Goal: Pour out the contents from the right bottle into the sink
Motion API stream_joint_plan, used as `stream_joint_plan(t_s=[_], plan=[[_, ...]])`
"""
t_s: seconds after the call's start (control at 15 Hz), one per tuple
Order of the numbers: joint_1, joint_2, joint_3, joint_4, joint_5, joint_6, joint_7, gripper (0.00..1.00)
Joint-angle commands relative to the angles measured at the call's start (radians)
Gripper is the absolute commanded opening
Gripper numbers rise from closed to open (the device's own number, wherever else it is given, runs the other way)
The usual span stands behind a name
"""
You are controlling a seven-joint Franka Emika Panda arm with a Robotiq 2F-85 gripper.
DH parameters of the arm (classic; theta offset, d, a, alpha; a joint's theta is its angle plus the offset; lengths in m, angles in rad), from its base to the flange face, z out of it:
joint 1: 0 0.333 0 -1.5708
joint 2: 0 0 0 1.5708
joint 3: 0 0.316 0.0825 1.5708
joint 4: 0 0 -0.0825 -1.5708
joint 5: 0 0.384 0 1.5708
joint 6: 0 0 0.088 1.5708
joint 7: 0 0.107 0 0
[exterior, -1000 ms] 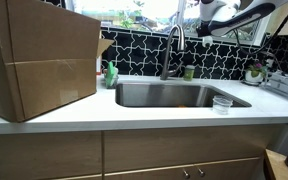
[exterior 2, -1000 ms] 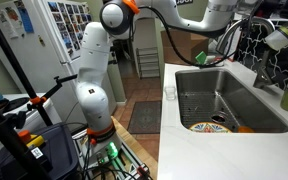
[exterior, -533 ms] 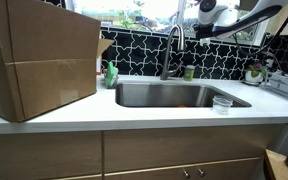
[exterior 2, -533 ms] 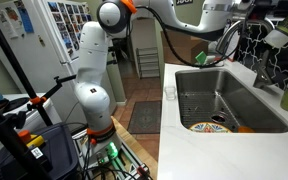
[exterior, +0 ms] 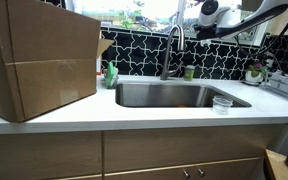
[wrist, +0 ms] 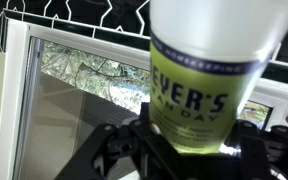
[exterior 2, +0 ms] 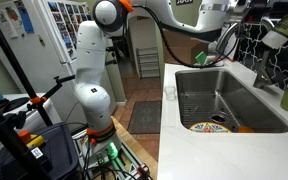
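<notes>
In the wrist view my gripper (wrist: 189,150) is shut on a whitish bottle (wrist: 199,70) with a yellow-green "Meyer's Clean Day" label. The bottle fills the view in front of a window. In an exterior view the gripper (exterior: 208,14) hangs high above the right part of the steel sink (exterior: 164,106), near the faucet (exterior: 172,45). The bottle itself is hard to make out there. The sink basin also shows in an exterior view (exterior 2: 199,95), with the arm (exterior 2: 199,12) reaching over it from the top.
A large cardboard box (exterior: 39,55) stands on the counter left of the sink. A green sponge (exterior: 111,74) stands beside it and a green bottle to the right of the faucet. A clear plastic cup (exterior: 222,102) sits on the counter at the front edge of the sink. A dish (exterior 2: 212,125) lies in the basin.
The gripper with the bottle has barely moved above the sink. Nothing else has moved.
</notes>
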Motion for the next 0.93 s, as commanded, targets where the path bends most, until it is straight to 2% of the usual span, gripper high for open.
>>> stream_joint_plan(t_s=[0.0, 0.2, 0.27, 0.6, 0.87], plan=[[0.018, -0.058, -0.007, -0.063, -0.052, 0.021, 0.032, 0.38], [0.020, -0.069, -0.005, -0.075, -0.051, 0.017, 0.027, 0.38], [-0.073, -0.087, 0.110, -0.069, -0.081, -0.008, 0.026, 0.38], [-0.193, -0.104, 0.247, -0.076, -0.067, -0.006, 0.006, 0.38], [-0.250, -0.110, 0.303, -0.081, -0.061, -0.004, 0.004, 0.38]])
